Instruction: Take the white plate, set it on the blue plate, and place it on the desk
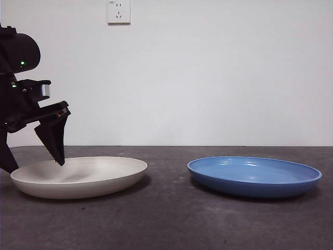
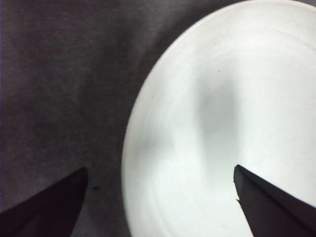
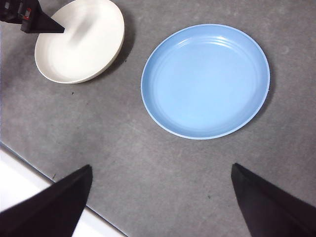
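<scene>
In the front view, a white wall (image 1: 208,73) with socket (image 1: 118,11) is seen behind the mottled surface (image 1: 171,219); left gripper (image 2: 160,202) jaws are spread wide across the white plate (image 1: 83,176) rim, right gripper (image 3: 160,197) jaws wide, empty.

The left tool (image 2: 160,197) hangs low over the edge of the white plate (image 2: 232,123), its two black jaws spread wide apart. One jaw stands over the plate's pale inside; the other stands over the dark, mottled tabletop (image 2: 64,84) just outside the rim, so the rim runs between them. The plate fills the picture from about 12 o'clock round to 6 o'clock, and the tabletop takes the rest. A soft grey shadow lies across the plate's middle.
</scene>
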